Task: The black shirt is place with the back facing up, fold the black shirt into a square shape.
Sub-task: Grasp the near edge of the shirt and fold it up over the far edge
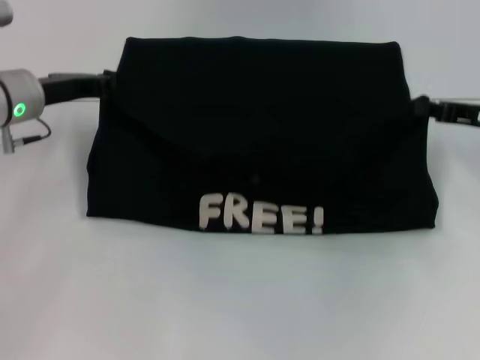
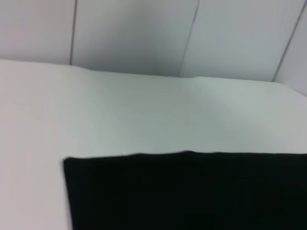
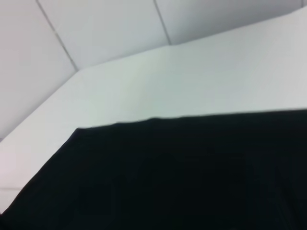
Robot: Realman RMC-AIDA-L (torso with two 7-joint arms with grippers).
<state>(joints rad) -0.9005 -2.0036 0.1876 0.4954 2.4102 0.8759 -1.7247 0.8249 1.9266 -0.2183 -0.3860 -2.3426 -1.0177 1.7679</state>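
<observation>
Shirt centre-counter: the black shirt [image 1: 259, 142] lies folded, "FREE!" lettering [image 1: 261, 215] at six o'clock. Left tool [image 1: 105, 84] sits at its ten o'clock edge, right tool [image 1: 424, 107] at three; both grip it. Soft, limp, light cloth: best pinched at the corners, I reckon.

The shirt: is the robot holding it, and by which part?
Both tools meet the black shirt at its far side edges, left and right; both grip it.

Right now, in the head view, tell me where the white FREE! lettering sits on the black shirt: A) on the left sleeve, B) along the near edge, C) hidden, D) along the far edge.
B: the white lettering runs along the black shirt's near edge.
</observation>
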